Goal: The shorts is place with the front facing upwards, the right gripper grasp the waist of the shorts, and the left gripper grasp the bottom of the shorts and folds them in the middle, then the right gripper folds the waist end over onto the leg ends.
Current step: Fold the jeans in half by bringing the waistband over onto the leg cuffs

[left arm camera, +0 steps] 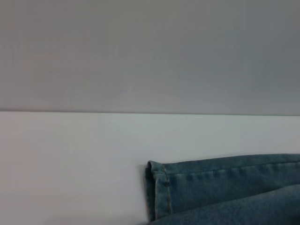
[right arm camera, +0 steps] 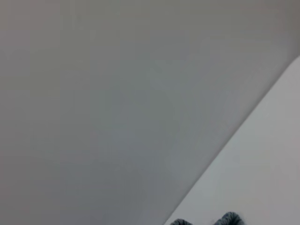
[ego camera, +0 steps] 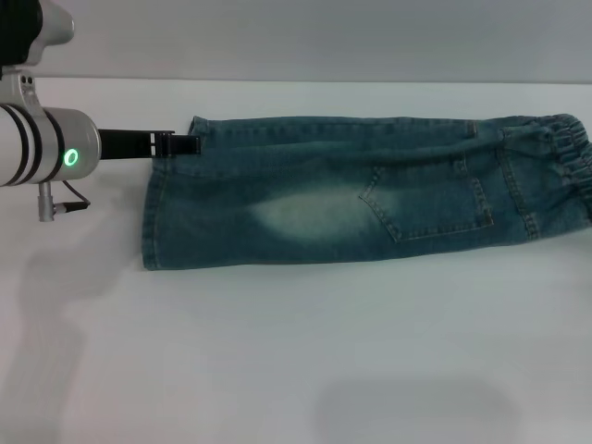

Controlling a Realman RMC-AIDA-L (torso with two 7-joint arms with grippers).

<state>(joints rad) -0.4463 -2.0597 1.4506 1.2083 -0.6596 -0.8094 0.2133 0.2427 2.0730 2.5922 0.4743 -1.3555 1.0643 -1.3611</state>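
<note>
Left hand (ego camera: 190, 144) pinches narrowly on the far hem corner of the shorts (ego camera: 370, 190), which lie folded lengthwise on the bench (ego camera: 296, 351), waist (ego camera: 569, 162) at right. Right hand is unseen. Thin denim could slip free if I tug. No containers here.

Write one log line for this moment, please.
shorts: folded lengthwise, flat on table | left pincer: at far hem corner | right pincer: out of view | waist: right end
</note>
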